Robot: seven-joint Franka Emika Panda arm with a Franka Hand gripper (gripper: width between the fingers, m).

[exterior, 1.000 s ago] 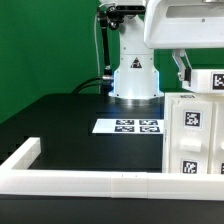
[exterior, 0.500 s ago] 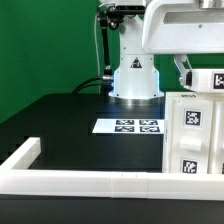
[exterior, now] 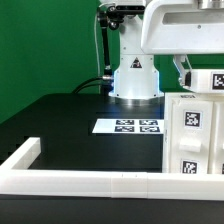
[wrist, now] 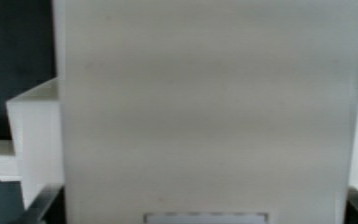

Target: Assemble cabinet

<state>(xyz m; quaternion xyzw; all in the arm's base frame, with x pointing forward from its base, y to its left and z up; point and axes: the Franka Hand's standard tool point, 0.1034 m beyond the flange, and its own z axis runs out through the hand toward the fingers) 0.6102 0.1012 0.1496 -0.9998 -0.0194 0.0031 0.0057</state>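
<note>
The cabinet, a white box-shaped unit of smaller boxes with square black-and-white tags, stands at the exterior view's right. A tagged white box sits on top of it. My gripper is right beside that top box, and most of it is in plain view above the box. In the wrist view a flat white cabinet panel fills the picture. The gripper straddles it, and only dark slivers of the fingers show at the panel's edges. The jaws look closed against the panel's sides.
The marker board lies flat on the black table in front of the robot's white base. A long low white rail runs along the near edge and turns a corner at the exterior view's left.
</note>
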